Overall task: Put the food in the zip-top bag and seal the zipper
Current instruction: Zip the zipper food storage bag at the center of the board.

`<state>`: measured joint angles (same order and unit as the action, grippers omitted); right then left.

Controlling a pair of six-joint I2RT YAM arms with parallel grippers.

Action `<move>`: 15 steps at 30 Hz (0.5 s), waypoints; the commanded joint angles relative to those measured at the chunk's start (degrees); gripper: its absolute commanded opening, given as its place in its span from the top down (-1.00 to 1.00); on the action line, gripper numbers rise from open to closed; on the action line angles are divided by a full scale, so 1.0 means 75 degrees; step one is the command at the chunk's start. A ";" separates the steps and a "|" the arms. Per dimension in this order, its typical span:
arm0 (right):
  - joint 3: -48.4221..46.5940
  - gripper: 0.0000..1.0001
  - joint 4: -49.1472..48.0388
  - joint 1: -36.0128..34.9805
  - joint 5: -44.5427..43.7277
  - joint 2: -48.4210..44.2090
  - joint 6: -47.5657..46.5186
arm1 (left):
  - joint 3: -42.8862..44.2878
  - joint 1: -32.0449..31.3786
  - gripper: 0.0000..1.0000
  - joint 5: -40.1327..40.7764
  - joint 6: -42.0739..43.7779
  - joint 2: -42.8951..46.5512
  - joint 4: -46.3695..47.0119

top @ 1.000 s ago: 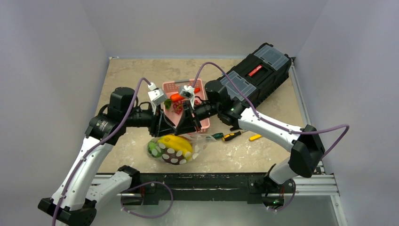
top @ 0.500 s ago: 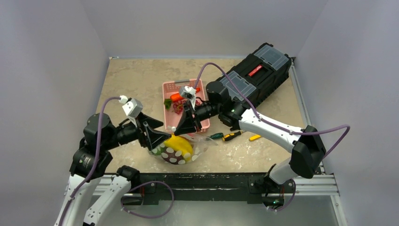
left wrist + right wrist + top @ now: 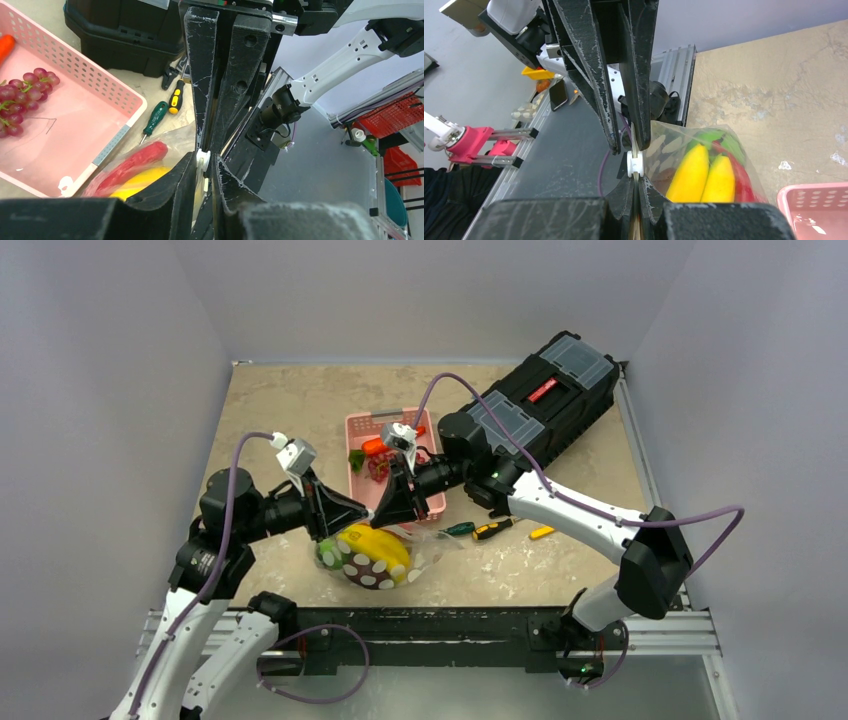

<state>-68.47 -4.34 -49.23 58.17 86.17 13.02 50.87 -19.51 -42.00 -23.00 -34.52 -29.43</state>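
Note:
The zip-top bag (image 3: 385,565) lies near the front edge, holding a yellow banana bunch (image 3: 704,172), a red piece (image 3: 135,160) and a green piece (image 3: 716,137). Its mouth edge is lifted between both grippers. My right gripper (image 3: 636,181) is shut on the zipper strip just beside the white slider (image 3: 635,164). Coming from the opposite side, my left gripper (image 3: 204,162) has its jaws narrow on that slider. From above, the left gripper (image 3: 363,512) and right gripper (image 3: 380,521) meet tip to tip over the bag. More food stays in the pink basket (image 3: 352,426): carrot (image 3: 375,447), grapes (image 3: 20,95).
A large black toolbox (image 3: 540,400) lies diagonally at the back right. Three screwdrivers lie right of the bag, with green (image 3: 461,528), orange-black (image 3: 492,530) and yellow (image 3: 542,532) handles. The basket stands just behind the grippers.
My left arm drew back to the left and near side, opened, then returned and shut on the slider at the bag's mouth, reaching in at about the same height. The right arm and bag stayed put.

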 commanded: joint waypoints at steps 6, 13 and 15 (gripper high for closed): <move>-0.0117 1.00 -0.0403 -0.0046 0.0230 -0.0315 -0.0016 | -0.0120 0.0036 0.76 -0.0295 -0.0109 0.0009 0.0328; -0.0095 1.00 -0.0401 -0.0051 -0.0005 -0.0353 0.0038 | -0.0238 0.0042 1.00 -0.0055 -0.0037 0.0156 0.0222; -0.0099 1.00 -0.0327 -0.0042 -0.0148 -0.0329 0.0065 | -0.0344 0.0035 1.00 0.0055 -0.0089 0.0285 0.0294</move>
<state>-68.47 -4.25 -49.23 58.96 86.17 13.06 49.74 -19.46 -42.04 -23.40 -33.87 -28.29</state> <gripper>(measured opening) 0.007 0.009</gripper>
